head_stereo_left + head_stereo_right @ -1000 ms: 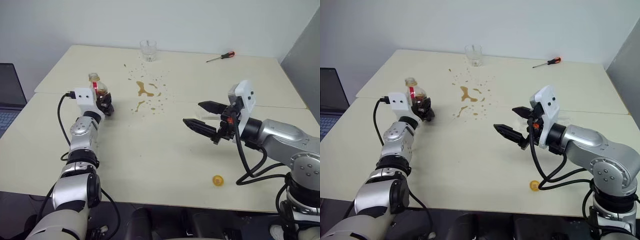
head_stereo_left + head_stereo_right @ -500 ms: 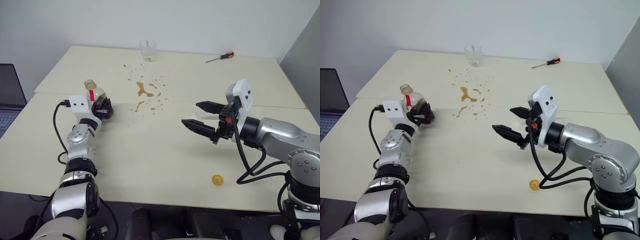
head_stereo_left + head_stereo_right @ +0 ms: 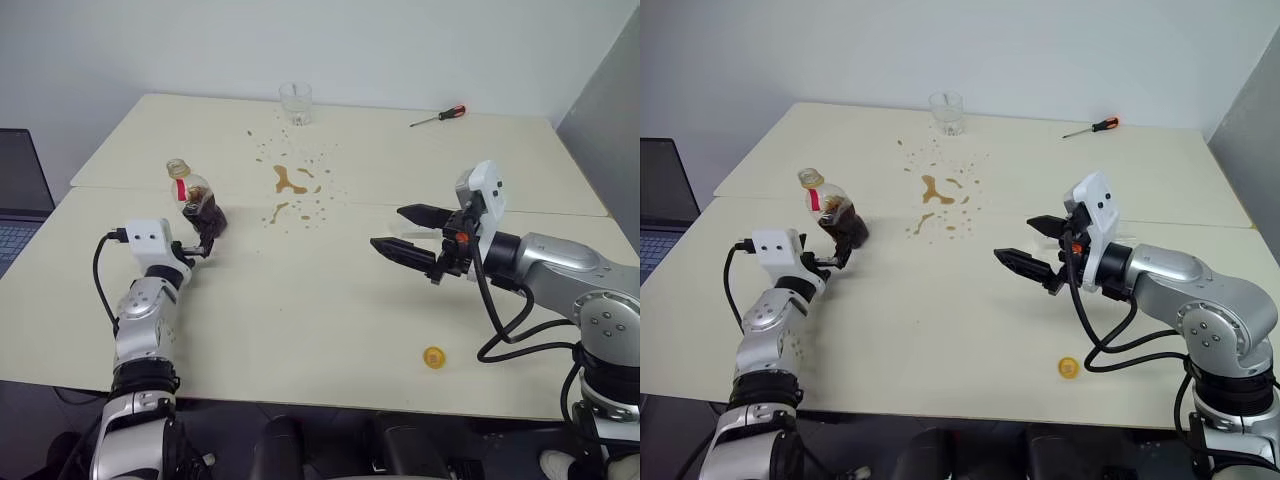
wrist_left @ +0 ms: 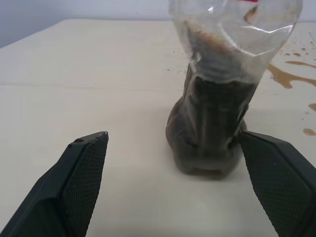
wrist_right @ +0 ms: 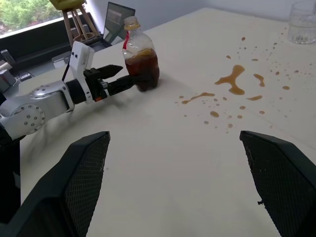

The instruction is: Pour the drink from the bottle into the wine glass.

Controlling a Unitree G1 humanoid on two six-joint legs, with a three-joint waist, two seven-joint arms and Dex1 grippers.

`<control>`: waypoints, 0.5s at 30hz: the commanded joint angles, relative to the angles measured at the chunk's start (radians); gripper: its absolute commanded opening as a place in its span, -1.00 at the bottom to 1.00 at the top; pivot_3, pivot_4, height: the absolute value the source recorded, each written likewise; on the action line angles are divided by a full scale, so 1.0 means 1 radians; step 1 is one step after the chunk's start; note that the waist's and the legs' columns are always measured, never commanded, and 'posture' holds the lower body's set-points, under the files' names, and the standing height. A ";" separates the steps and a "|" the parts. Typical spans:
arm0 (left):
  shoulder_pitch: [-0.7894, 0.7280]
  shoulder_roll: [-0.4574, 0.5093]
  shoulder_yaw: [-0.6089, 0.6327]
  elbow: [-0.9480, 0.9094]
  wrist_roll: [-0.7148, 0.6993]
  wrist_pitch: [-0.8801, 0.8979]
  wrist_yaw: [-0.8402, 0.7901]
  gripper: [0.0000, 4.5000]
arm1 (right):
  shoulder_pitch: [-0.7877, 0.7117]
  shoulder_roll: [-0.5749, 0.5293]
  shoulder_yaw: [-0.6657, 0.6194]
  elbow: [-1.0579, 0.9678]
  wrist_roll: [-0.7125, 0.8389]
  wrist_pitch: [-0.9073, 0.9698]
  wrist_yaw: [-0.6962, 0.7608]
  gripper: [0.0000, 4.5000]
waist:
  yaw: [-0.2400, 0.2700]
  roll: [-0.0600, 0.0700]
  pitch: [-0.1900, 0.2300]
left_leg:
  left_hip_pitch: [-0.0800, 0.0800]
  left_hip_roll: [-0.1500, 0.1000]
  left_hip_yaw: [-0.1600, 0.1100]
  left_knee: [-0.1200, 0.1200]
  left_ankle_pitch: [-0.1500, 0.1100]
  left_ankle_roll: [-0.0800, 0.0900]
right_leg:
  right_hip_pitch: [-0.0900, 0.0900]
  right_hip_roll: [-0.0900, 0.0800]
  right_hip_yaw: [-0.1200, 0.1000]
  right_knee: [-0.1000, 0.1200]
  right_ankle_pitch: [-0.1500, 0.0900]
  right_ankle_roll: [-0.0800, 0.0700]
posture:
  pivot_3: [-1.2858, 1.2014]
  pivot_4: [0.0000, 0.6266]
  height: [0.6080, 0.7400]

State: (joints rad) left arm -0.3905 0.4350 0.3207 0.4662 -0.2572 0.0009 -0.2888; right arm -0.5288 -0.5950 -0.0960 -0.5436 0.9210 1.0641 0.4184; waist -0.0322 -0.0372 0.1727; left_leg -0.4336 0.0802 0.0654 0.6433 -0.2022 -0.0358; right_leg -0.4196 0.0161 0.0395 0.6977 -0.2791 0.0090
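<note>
The bottle stands on the left part of the table, its lower half dark with the drink and a red strip at its neck. My left gripper is open just short of the bottle's base, one finger on each side, and holds nothing. In the left wrist view the right fingertip is close to the base. My right gripper hangs open and empty over the table's right half, pointing toward the bottle. The wine glass lies on the table, partly hidden by my right gripper.
Brown spilled drink lies in puddles and drops mid-table. A short clear tumbler stands at the far edge, with a red-handled screwdriver to its right. A small yellow cap lies near the front edge. A laptop sits off to the left.
My left gripper has opened, let go of the bottle and drawn back toward me. The bottle now stands free on the table. My right arm has stayed put.
</note>
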 commanded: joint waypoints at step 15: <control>0.153 0.038 -0.212 -0.430 -0.040 0.238 -0.294 0.98 | 0.082 0.162 -0.204 0.131 0.064 0.076 -0.326 1.00 | 0.002 -0.002 -0.001 | 0.001 0.000 0.000 0.000 0.000 0.000 | 0.000 0.000 0.001 0.000 -0.001 0.002 | 0.03 -0.52 1.00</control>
State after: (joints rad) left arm -0.2184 0.4669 0.1171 0.0869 -0.2907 0.2336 -0.5627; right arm -0.4486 -0.4332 -0.2626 -0.4037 0.9818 1.1321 0.1293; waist -0.0302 -0.0388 0.1716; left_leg -0.4330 0.0800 0.0656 0.6434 -0.2023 -0.0357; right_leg -0.4192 0.0161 0.0413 0.6970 -0.2802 0.0108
